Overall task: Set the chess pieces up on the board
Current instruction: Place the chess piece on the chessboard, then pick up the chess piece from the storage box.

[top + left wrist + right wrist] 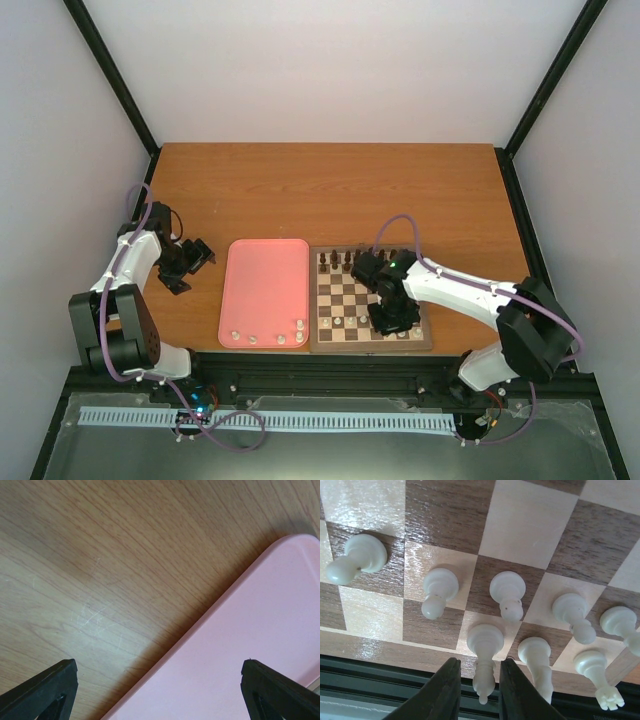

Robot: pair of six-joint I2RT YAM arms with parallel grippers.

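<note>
Item: right gripper [479,666], over the near edge of the chessboard [535,525]. Its fingers are narrowly parted, with a thin gap on each side of the white bishop-like piece [484,642], which stands upright between them on a back-rank square; the piece is flanked, not clamped. Adjacent: a second tall white piece [536,655] just outside the finger on the right of the wrist view, and a row of white pawns [439,587] just beyond the fingertips. Left gripper [157,672]: fingers wide apart with nothing between them, hanging over the table [100,555] and the rim of the pink tray [265,640]. Outstanding stock: several loose white pieces [257,338] along the tray's near edge, well to the left of the right gripper. Dark pieces [340,262] are ranked at the board's far side. Hazards, as judged: clearance on both sides is slim, so a lift that is not straight up could drag a finger against the bishop-like piece and topple it. Sideways drift toward the second tall white piece would clip it, and widening further risks the outer finger face nudging it too. A forward swing would sweep the pawns, which stand close enough to fall in a chain. The pieces look light and narrow-based, so slight contact would likely upset them.
</note>
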